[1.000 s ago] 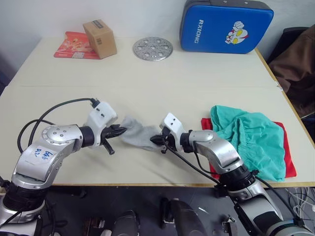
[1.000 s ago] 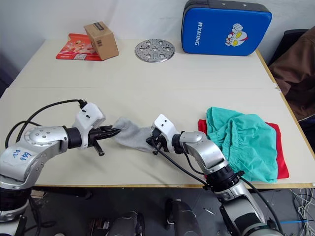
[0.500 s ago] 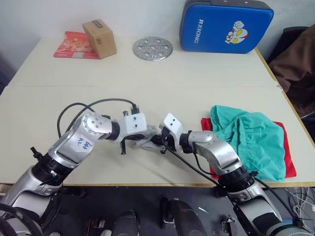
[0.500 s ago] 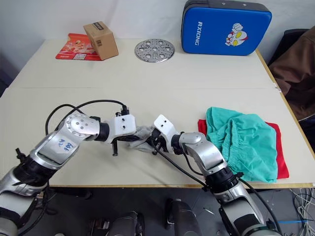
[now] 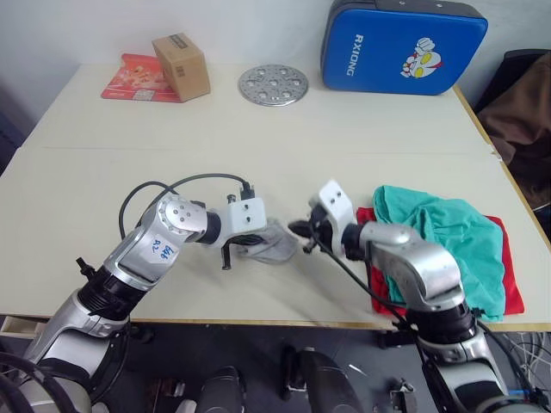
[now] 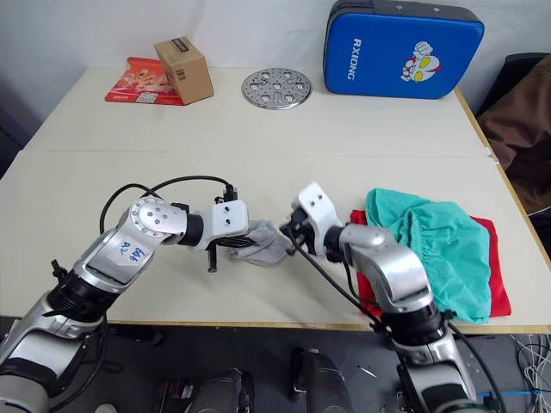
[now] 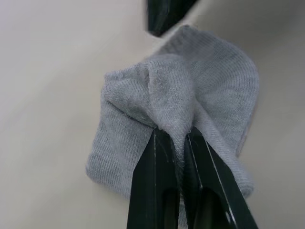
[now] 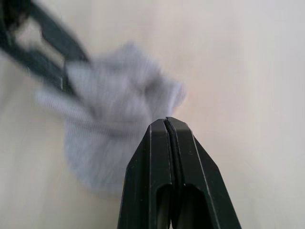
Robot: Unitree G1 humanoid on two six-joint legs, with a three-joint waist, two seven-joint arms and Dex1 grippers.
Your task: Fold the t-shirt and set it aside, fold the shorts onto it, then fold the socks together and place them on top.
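Note:
The grey socks (image 5: 274, 245) lie bunched and doubled over on the table near its front edge. My left gripper (image 7: 174, 134) is shut on a fold of them, coming in from the left. My right gripper (image 8: 165, 122) is shut with nothing between its fingers, and its tip hangs just right of the socks (image 8: 109, 119). Further right the teal shorts (image 5: 443, 237) lie rumpled on top of the red t-shirt (image 5: 510, 284), which peeks out along its left and right edges.
At the table's back stand a cardboard box (image 5: 182, 67) on a red packet (image 5: 129, 77), a round perforated metal disc (image 5: 273, 86) and a blue case. A brown garment (image 5: 527, 116) hangs past the right edge.
My left gripper has swung right with its end of the socks, doubling them over. My right gripper has let go of them and drawn back to the right, shut.

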